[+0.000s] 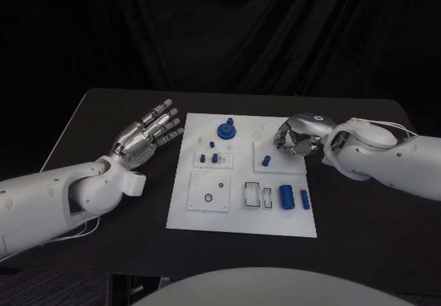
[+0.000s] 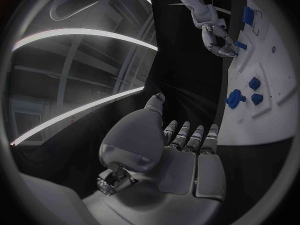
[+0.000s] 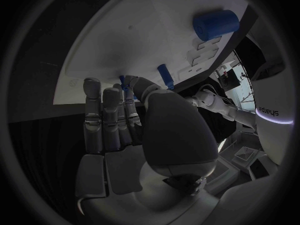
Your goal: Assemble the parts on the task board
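The white task board [image 1: 241, 220] lies in the middle of the black table. On it are a round blue part [image 1: 226, 131], four small blue pieces [image 1: 209, 156], an upright blue peg [image 1: 266, 159], a blue cylinder [image 1: 287, 196] and a blue bar [image 1: 304, 199]. My right hand [image 1: 296, 137] hovers curled over the board's far right part, just beyond the peg [image 3: 165, 76]. It pinches a small blue part [image 3: 123, 80] between thumb and fingertip. My left hand [image 1: 147, 134] is held flat with fingers spread, off the board's left edge, holding nothing.
One white sub-plate [image 1: 209, 191] with round holes and a pair of rectangular slots [image 1: 257, 194] occupy the board's near half. Bare black table [image 1: 368, 223] surrounds the board on all sides. A dark curtain hangs behind the table.
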Robot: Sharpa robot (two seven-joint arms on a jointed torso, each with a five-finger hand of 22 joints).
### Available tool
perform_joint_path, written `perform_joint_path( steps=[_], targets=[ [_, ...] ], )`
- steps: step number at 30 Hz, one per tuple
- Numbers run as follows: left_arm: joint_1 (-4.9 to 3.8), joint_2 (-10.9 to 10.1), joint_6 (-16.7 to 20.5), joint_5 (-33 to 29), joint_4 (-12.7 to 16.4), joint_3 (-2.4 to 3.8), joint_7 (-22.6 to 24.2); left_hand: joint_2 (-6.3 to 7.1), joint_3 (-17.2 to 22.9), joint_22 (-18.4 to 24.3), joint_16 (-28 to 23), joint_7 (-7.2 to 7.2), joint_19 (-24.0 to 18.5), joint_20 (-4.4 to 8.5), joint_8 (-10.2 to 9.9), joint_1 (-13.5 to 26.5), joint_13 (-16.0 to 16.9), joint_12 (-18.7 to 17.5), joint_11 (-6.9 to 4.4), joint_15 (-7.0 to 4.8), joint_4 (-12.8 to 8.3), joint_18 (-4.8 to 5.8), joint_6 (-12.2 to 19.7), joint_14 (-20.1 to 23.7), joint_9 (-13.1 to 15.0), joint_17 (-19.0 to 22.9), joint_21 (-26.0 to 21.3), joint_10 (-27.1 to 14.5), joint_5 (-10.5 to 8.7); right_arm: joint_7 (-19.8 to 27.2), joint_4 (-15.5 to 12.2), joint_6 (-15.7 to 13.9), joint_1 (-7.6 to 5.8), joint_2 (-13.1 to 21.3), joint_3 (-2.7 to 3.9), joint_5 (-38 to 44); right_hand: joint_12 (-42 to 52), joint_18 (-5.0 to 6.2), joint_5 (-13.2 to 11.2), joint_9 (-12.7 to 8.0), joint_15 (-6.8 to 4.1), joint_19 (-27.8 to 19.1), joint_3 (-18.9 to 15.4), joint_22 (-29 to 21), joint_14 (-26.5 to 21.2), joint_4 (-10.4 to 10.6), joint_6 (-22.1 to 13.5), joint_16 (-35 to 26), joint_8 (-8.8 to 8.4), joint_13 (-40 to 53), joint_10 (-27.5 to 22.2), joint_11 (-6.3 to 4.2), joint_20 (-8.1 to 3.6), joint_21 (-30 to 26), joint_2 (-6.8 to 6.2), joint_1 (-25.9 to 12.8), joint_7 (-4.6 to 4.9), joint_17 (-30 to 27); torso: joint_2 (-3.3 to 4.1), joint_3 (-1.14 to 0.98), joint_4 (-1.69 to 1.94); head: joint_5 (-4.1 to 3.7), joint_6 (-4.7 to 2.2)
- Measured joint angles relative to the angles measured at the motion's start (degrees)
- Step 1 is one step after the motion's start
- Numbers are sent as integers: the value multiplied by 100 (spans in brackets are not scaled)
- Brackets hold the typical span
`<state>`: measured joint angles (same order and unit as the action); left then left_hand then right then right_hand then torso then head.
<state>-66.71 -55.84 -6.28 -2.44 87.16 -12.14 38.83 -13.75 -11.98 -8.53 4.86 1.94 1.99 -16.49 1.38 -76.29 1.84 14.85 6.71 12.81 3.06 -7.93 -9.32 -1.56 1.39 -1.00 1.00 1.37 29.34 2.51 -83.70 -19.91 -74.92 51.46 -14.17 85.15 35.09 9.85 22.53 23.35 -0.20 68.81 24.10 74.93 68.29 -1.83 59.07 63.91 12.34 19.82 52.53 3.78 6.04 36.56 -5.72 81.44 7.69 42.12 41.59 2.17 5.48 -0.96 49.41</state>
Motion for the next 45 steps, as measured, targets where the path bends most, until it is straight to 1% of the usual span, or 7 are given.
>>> perform_joint_path(
  steps=[12, 14, 16, 22, 31, 36, 45],
  targets=[
    [2, 12, 1, -1, -12, 0, 0, 0, 0, -13, 0, -21, 0, 0, 0, 0, 5, 0, 0, 0, 0, -1, -21, 0, -1, 0, 0, 0, 22, -19, -302, -18, -265, 164, 1, -8, -73, 0, 0, 33, -1, 88, 0, -1, 152, 0, -1, 96, -2, -29, 20, 20, -40, 277, -1, -1, 0, 199, 0, 6, -1, 26, 28],
    [2, 22, 1, -1, -13, 0, 0, 0, 0, -11, 0, -21, 0, 0, 0, 0, 5, 0, 0, 0, 0, -2, -21, 0, -1, 0, 0, 0, 22, -32, -423, -17, -311, 223, 1, -9, -97, -27, 0, 53, -10, 200, -2, -1, 277, 2, -16, 195, -5, -42, 64, 20, -43, 436, -1, -1, -14, 343, -1, 8, -1, 27, 35],
    [3, 27, 1, -1, -16, 0, 1, 0, 0, -8, 0, -21, 0, 0, 0, 0, 5, 0, 0, 0, 1, -1, -21, 0, -1, 1, 0, 0, 22, -46, -546, -13, -349, 268, 1, -10, -138, -190, -1, 88, -29, 482, -32, -1, 613, 1, -22, 545, -21, -51, 106, -5, -57, 1004, -2, -2, -21, 877, -3, 10, 0, 27, 46],
    [3, 43, 4, -1, -47, 0, 1, 0, 0, 0, 0, -21, 0, 0, 0, 0, 5, 0, 0, 0, 1, -2, -21, 0, -1, 1, 0, 0, 22, -98, -1067, -4, -434, 326, 1, -12, -141, -188, -21, 108, -41, 584, -32, -1, 735, 1, -22, 688, -21, -63, 124, -22, -70, 1249, -2, -2, -21, 1117, -4, 13, 2, 86, 59],
    [4, 81, 11, -2, -47, 0, 2, -24, 16, 7, 0, -41, 0, 0, 0, 24, 4, 29, -1, 0, -15, -3, -41, 0, -1, 1, 0, 0, 22, -225, -1611, -38, -442, 118, -2, 103, -155, -186, -22, 135, -57, 658, -32, -1, 844, 1, -22, 830, -26, -61, 153, -11, -63, 1432, -2, -2, -20, 1345, -3, 18, -3, 293, 60],
    [4, 94, 15, -2, -53, 0, 2, -24, 16, 7, 0, -41, 0, 0, 0, 24, 4, 29, -1, 0, -15, -3, -41, 0, 0, 1, 0, 0, 22, -288, -1594, -38, -413, -190, -1, 200, -156, -186, -22, 136, -57, 676, -32, -2, 844, 1, -22, 853, -32, -56, 165, -22, -81, 1426, -2, -3, -20, 1322, 0, 15, 0, 396, 60],
    [5, 135, 15, -3, -55, 0, 2, -48, 31, 6, 0, -41, 0, 0, 0, 48, 3, 29, 18, 0, -31, -3, -41, 0, 3, 1, 0, 19, 57, -332, -1392, -17, -189, -738, -4, 592, -167, -185, -23, 142, -57, 676, -33, -2, 844, 1, -23, 852, -37, -56, 173, -30, -81, 1380, -3, -3, -20, 1269, -1, 2, 29, 574, 60]
  ],
)
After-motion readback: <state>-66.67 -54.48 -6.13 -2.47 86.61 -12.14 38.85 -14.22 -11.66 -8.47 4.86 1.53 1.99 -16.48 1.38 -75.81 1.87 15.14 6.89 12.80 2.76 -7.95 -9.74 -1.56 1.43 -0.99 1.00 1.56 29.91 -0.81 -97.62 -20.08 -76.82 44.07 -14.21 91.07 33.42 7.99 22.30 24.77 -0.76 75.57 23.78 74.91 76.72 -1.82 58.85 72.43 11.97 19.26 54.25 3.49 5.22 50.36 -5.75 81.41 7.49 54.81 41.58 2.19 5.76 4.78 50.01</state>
